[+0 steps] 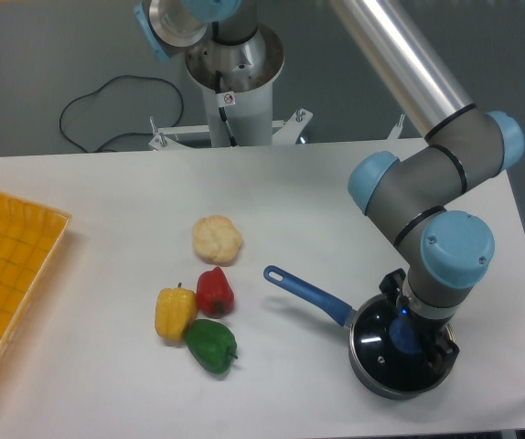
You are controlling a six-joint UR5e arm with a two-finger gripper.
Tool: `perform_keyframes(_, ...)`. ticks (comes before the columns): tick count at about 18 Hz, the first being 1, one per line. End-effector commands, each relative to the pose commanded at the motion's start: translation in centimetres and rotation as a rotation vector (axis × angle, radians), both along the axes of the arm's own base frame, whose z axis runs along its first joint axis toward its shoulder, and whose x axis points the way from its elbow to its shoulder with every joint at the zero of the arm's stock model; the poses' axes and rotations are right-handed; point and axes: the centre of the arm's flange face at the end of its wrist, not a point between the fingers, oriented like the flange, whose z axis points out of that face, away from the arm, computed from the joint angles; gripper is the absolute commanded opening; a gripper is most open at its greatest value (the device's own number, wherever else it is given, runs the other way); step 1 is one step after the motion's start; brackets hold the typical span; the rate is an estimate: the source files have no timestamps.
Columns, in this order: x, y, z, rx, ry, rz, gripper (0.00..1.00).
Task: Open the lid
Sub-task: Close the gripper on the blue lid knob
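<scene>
The round dark glass lid with its thin metal rim [379, 352] sits flat on the dark saucepan [372, 382] near the front right corner of the white desk [107, 210]. The lid's blue knob [402, 336] shows at its centre, partly covered from above by the arm's wrist. The black two-finger pincer [407, 337] is down over the lid, its fingers on either side of the knob; from where I stand I cannot tell whether they are pressed onto it or just beside it, since the grey and light-blue wrist joint [452, 256] hides most of the fingers. The lid is not lifted: its rim lies level with the pan's edge all round as far as I can see.

The saucepan's long blue handle [306, 293] points up and to the left, away from the arm. Further left lies a group of toy vegetables: a red pepper [215, 291], a yellow pepper [175, 312] touching it, and a green pepper [211, 345] just below the two. Above them, a little apart, is a pale cream cauliflower-like piece [217, 240]. At the far left edge of the desk stands a yellow-orange plastic tray [6, 274]. Behind the desk rises the arm's silver base column [235, 82], with a black cable [121, 110] looped on the floor beside it.
</scene>
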Motion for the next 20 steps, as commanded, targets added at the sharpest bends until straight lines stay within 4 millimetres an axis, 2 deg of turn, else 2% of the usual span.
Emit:
perform_keyframes(9,0.24,-0.14,-0.64,0.005,0.009,0.0,1.0)
perform_keyframes(20,0.24,-0.27,-0.86,0.003,0.005,0.003,0.89)
